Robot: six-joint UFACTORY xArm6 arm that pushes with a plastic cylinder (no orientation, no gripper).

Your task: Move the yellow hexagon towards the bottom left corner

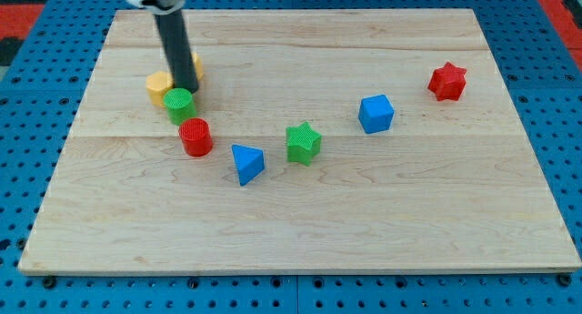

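Note:
The yellow hexagon (159, 86) lies at the upper left of the wooden board (300, 223). My tip (185, 86) is down just right of it, touching or nearly touching its right side. A green cylinder (179, 105) sits directly below the tip and against the hexagon's lower right. A second yellow block (195, 66) shows just right of the rod, mostly hidden behind it, so its shape cannot be made out.
A red cylinder (195, 136) sits below the green cylinder. A blue triangle block (246, 162), a green star (303, 142), a blue cube (376, 113) and a red star (447, 81) run in an arc toward the view's right.

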